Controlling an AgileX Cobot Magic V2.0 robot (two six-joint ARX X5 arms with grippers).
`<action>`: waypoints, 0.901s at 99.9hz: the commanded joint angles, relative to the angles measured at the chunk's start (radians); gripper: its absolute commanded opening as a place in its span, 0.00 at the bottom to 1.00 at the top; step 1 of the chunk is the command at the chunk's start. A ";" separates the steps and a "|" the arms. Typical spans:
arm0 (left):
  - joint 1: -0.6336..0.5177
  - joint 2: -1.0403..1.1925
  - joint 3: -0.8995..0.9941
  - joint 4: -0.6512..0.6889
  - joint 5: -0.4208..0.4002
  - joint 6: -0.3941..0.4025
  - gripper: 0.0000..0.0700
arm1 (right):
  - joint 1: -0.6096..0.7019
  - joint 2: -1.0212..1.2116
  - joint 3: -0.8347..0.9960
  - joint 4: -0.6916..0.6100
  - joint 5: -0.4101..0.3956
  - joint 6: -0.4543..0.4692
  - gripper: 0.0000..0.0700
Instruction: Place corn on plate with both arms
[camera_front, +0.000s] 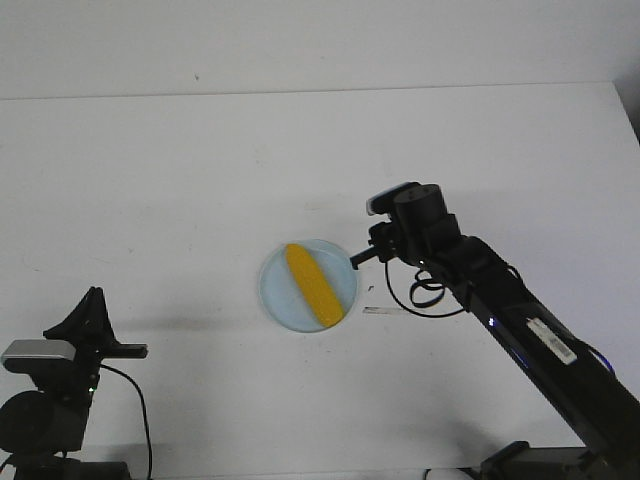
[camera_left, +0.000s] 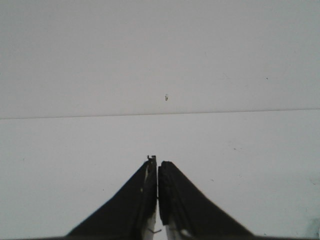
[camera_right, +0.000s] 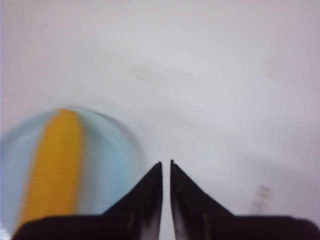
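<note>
The yellow corn (camera_front: 312, 284) lies slantwise across the pale blue plate (camera_front: 275, 290) near the table's middle. In the right wrist view the corn (camera_right: 52, 165) and plate (camera_right: 107, 165) show blurred. My right gripper (camera_front: 352, 261) hovers just at the plate's right rim, its fingers nearly together with nothing between them (camera_right: 166, 163). My left gripper (camera_front: 93, 295) is parked at the near left corner, far from the plate, and its fingers (camera_left: 157, 161) are pressed together on nothing, over bare table.
A small strip of tape or label (camera_front: 380, 312) lies on the white table (camera_front: 180, 200) just right of the plate, under the right arm (camera_front: 500, 310). The table's back edge (camera_left: 160, 114) meets a white wall.
</note>
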 joint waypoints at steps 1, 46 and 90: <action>0.001 0.000 0.004 0.011 -0.005 -0.004 0.00 | -0.029 -0.049 -0.064 0.040 0.007 -0.032 0.00; 0.001 0.000 0.004 0.011 -0.005 -0.004 0.00 | -0.356 -0.590 -0.618 0.581 0.006 -0.033 0.00; 0.001 0.000 0.004 0.011 -0.005 -0.004 0.00 | -0.476 -1.036 -0.702 0.326 0.006 -0.031 0.00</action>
